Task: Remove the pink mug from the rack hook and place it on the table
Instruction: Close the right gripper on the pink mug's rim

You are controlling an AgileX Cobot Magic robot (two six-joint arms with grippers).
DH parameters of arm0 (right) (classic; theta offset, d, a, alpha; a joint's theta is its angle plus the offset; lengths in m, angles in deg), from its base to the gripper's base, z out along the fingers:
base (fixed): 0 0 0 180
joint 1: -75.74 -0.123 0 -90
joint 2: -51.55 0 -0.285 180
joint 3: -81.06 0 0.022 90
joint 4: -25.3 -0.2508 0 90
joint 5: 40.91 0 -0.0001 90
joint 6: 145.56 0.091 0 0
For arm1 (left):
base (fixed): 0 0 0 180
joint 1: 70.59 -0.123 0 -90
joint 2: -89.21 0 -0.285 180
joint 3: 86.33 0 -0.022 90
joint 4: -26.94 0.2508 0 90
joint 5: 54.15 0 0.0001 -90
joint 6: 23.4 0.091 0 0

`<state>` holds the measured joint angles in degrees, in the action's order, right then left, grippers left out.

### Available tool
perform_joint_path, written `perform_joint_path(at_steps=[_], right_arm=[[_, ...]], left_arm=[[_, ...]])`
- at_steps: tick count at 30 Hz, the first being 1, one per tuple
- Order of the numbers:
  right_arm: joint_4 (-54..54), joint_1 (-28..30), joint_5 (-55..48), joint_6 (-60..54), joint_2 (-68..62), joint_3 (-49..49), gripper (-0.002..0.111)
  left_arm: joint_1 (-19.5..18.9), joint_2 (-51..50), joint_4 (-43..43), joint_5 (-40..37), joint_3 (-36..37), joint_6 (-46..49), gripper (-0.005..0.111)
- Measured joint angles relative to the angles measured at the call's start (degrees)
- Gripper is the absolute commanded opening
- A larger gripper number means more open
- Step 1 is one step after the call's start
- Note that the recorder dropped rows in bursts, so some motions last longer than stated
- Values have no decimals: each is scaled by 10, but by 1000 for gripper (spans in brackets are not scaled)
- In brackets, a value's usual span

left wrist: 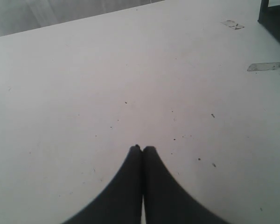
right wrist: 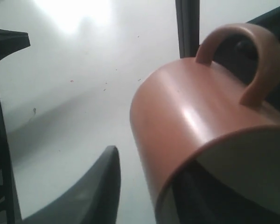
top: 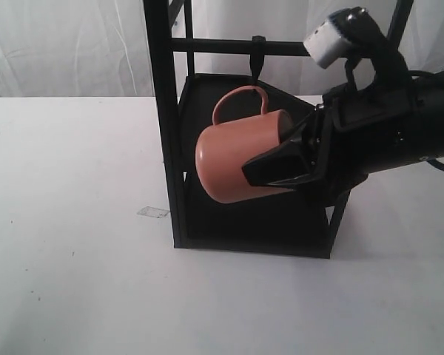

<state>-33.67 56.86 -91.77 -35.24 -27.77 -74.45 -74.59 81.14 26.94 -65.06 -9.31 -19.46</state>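
A white, speckled desk (top: 74, 296) fills your view. Nearest, the left hand (left wrist: 142, 148) hovers over bare desk with its fingers pressed tight together, gripping nothing; a scrap of clear tape (top: 153, 213) lies just left of the black rack (top: 159, 111). Inside the frame the pink mug (top: 229, 159) sits on its side in the air, clear of the desk, handle (right wrist: 275, 56) up and mouth to the right. Your right arm comes in nearly level from the right; the right hand (top: 260, 170) straddles the mug's rim with jaws apart, one finger inside, and a sliver of desk shows between the outer finger (right wrist: 100, 186) and the wall. The rack hook (top: 257, 59) drops from the crossbar (top: 222, 46) just above the handle; you cannot tell whether the loop is on it. A pale curtain (top: 59, 44) hangs behind.
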Motion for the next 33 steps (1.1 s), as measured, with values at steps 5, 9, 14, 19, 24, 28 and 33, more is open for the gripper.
perform_joint_path(at_steps=[5,9,14,19,24,28,33], right_arm=[[-1,0,2,-1,0,0,16],[3,0,4,-3,0,0,0],[16,0,2,-4,0,0,0],[19,0,2,-5,0,0,0],[20,0,2,-5,0,0,0],[20,0,2,-5,1,0,0],[25,0,6,-5,8,0,0]], left_arm=[[0,0,0,0,0,0,0],[0,0,0,0,0,0,0],[0,0,0,0,0,0,0],[0,0,0,0,0,0,0],[0,0,0,0,0,0,0],[0,0,0,0,0,0,0],[0,0,0,0,0,0,0]])
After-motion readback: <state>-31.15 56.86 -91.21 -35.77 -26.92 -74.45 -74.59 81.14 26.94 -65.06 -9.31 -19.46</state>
